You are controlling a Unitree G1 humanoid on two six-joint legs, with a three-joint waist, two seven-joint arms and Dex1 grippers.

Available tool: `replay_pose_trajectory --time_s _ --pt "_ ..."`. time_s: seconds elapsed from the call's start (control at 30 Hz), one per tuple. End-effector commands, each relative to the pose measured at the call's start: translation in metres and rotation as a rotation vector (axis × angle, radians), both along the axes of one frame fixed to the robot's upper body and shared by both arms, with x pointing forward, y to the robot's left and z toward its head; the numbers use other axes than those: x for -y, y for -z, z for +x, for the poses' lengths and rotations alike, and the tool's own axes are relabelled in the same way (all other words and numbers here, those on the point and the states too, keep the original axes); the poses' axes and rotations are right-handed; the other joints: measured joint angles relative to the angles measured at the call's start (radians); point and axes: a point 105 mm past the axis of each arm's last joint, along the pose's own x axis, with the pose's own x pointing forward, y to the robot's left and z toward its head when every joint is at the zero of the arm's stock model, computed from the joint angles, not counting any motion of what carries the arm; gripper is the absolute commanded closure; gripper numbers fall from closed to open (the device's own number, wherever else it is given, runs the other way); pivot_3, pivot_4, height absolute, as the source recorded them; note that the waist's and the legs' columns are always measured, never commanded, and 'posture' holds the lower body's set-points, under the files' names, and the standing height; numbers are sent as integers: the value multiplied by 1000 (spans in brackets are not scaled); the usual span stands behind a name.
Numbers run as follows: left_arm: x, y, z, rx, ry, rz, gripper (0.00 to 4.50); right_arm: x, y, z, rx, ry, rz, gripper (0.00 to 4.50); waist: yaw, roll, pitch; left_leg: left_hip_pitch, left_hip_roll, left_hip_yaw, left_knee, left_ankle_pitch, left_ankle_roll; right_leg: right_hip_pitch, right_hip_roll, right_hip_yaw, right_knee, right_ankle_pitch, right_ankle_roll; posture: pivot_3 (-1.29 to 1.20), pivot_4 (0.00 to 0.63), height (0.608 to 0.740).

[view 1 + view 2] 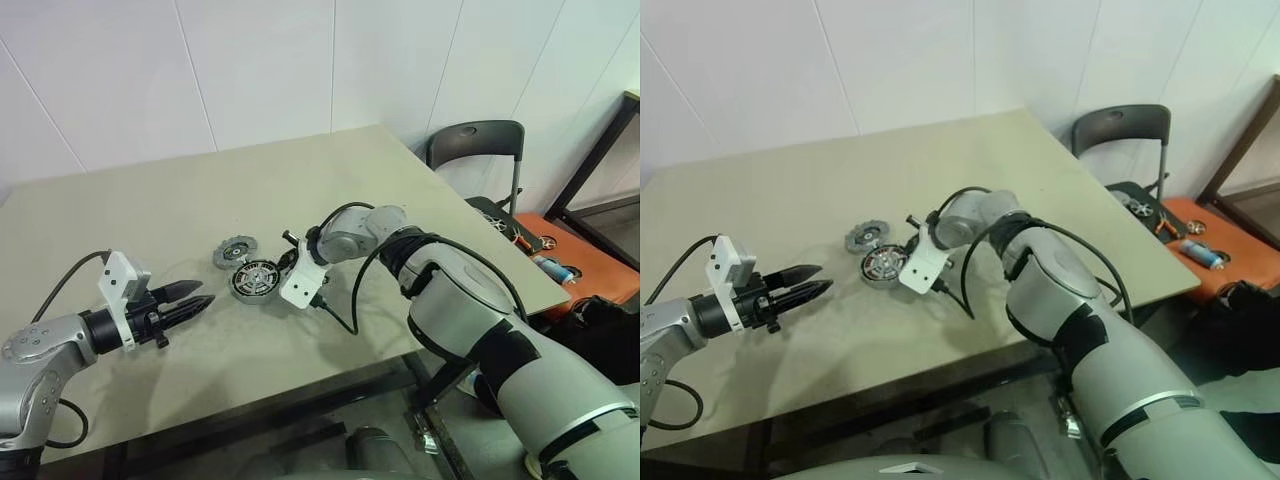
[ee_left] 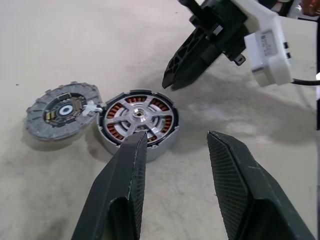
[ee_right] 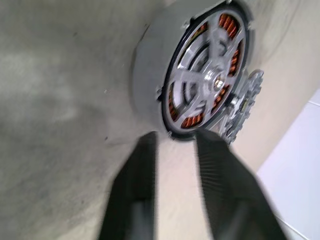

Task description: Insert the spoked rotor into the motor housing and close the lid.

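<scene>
Left wrist view: spoked rotor [image 2: 138, 116] seated in motor housing [image 2: 107, 140] on table [image 1: 420, 190], copper showing between spokes. Lid [image 2: 62, 109] touching housing's side, awaiting fitting. Right gripper [image 2: 172, 80] just beside housing, parted, empty. Left gripper [image 1: 190, 303] apart, half-open, empty.

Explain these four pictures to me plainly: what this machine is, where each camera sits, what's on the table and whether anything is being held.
This is a humanoid robot with two arms, each ending in a two-fingered black gripper. Two pictures come from cameras in its head, looking down over the table. The other two come from cameras on its wrists, looking along the fingers. On the table lies the motor housing, with copper coils, and the spoked rotor sits inside it. The lid lies touching it. The left gripper hovers open and empty. The right gripper hangs beside the housing, jaws apart, holding nothing.
</scene>
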Motion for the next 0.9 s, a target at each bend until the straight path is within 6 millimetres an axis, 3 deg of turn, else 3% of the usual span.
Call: replay_pose_trajectory --time_s 0.03,0.07,0.43,0.6,0.9 --pt "2 -18 4 81 -13 -15 2457 -13 -11 0 19 -10 31 1964 1 0 0 0 0 0 0 0 0 0 0 0 0 0 0 0 0 740" --pt "3 -18 4 81 -13 -19 2457 -12 -9 1 16 6 15 1606 1 0 0 0 0 0 0 0 0 0 0 0 0 0 0 0 0 740" --pt "3 -12 -1 68 -34 -29 2457 -4 4 1 -26 53 -10 1606 2 0 0 0 0 0 0 0 0 0 0 0 0 0 0 0 0 740" --pt "4 -11 0 68 -36 -31 2457 -9 16 -9 -75 42 6 1606 2 0 0 1 0 0 0 0 0 1 0 0 0 0 0 0 0 740" --pt "7 -8 0 61 -35 -31 2457 -15 19 -11 -82 52 28 1606 0 0 0 3 0 0 0 0 0 3 1 0 1 0 -1 0 0 740"
